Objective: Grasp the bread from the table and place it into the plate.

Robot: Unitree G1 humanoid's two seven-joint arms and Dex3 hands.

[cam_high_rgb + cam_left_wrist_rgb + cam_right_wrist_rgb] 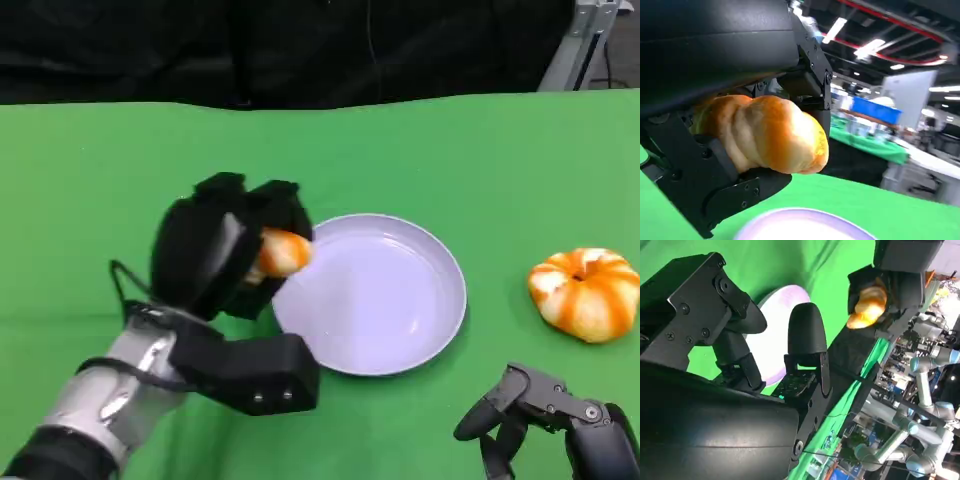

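My left hand [225,245] grips a golden-brown bread roll [281,252] at the left rim of the lavender plate [385,295], raised a little above the green table. In the left wrist view the bread [765,132] sits clamped between the black fingers [740,187], with the plate's rim [800,225] just below it. The right wrist view shows the same bread [867,307] in my left hand [900,270] beyond the plate [777,335]. My right hand [545,415] hovers above the table's front right, fingers apart and holding nothing.
An orange-and-white striped pumpkin-shaped bun [587,292] lies on the green cloth to the right of the plate. The table's far edge meets a black backdrop. Bare green cloth lies behind and in front of the plate.
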